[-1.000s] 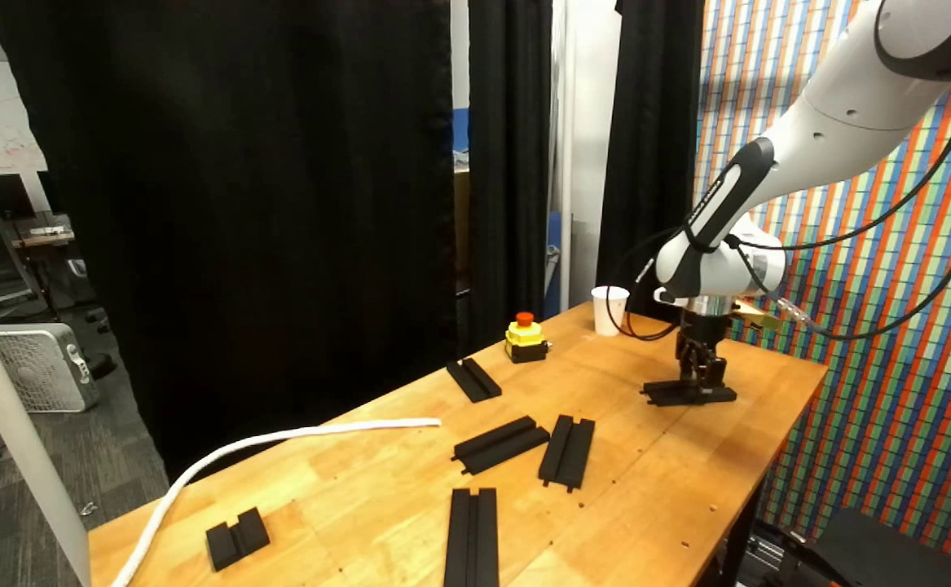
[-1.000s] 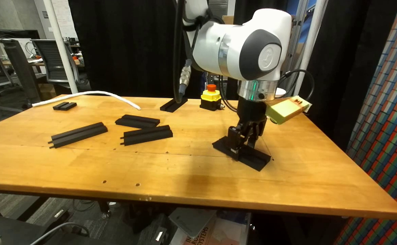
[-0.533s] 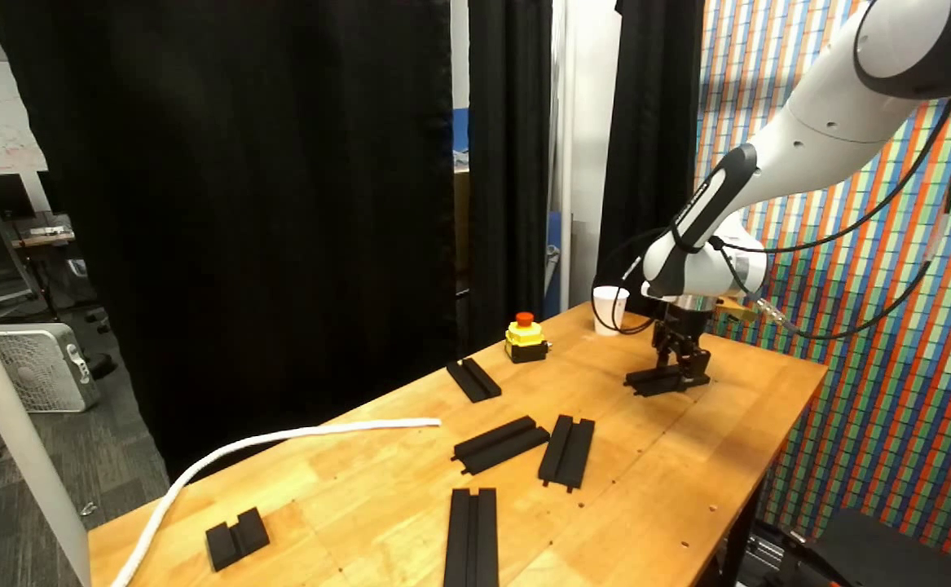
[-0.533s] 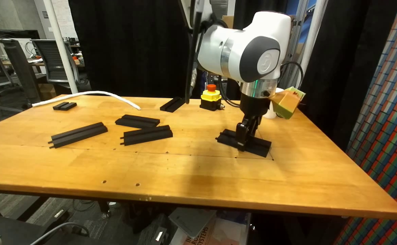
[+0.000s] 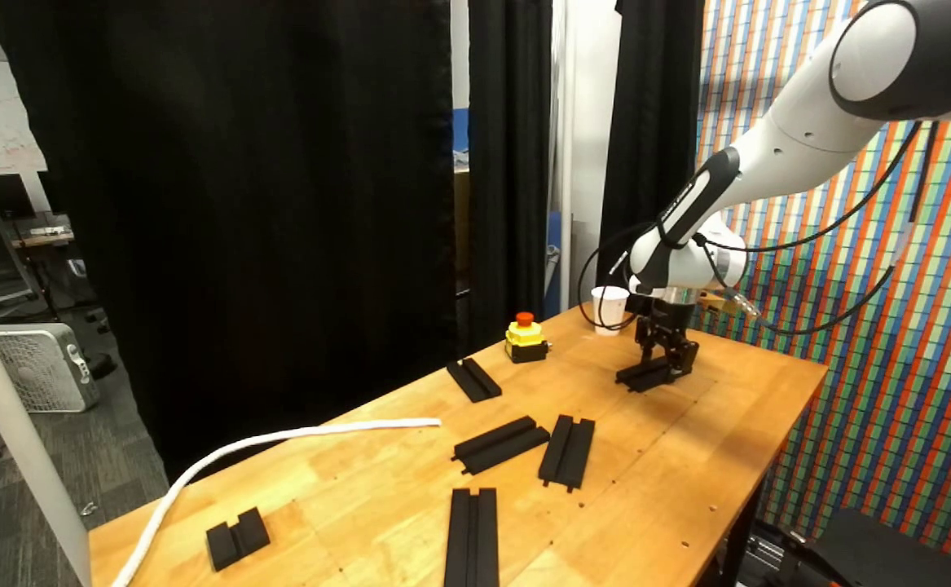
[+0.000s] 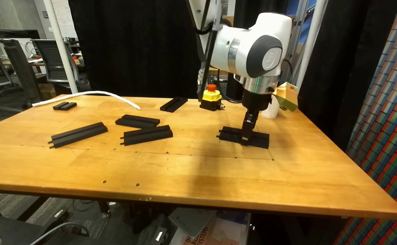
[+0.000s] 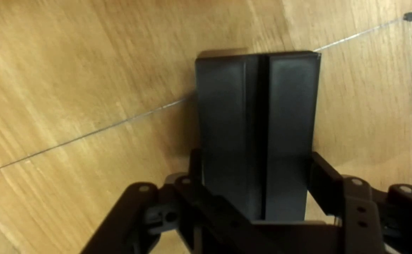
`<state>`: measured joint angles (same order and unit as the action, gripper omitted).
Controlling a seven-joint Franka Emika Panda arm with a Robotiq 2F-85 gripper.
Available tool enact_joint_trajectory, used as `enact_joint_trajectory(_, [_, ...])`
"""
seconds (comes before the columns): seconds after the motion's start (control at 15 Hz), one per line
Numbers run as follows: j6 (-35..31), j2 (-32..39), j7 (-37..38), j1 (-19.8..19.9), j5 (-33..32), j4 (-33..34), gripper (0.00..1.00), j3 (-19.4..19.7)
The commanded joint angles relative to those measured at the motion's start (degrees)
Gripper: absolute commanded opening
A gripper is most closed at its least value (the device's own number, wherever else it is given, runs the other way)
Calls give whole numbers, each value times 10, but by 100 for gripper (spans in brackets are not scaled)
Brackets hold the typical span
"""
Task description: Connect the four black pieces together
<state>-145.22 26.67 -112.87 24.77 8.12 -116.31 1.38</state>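
My gripper [image 6: 246, 137] is shut across the sides of a grooved black bar [image 6: 261, 139], also seen in the wrist view [image 7: 223, 106]. I cannot tell whether the bar rests on the table or hangs just above it. Its end with two small pins points toward the other bars in both exterior views; in the wrist view the gripper hides its near end. Two more black bars [image 6: 138, 121] [image 6: 147, 135] lie mid-table, close together at an angle. Another black bar [image 6: 79, 135] lies farther left, also seen in an exterior view [image 5: 473, 538]. None are joined.
A shorter flat black piece [image 6: 174, 104] and a yellow box with a red button [image 6: 211, 98] are at the back edge. A small black block [image 6: 64, 105] and white cord [image 6: 110, 94] are at back left. A white cup [image 5: 609, 310] stands behind the gripper.
The gripper and its black bar have moved toward the table's back edge and turned, so the bar lies more nearly parallel to the front edge. The other pieces have not moved.
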Motion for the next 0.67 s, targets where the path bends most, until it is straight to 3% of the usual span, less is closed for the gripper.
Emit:
enact_joint_trajectory(0.0, [16, 52, -27, -7, -32, 61, 47, 13])
enact_joint_trajectory(0.6, [30, 96, -64, -3, -77, 129, 47, 21])
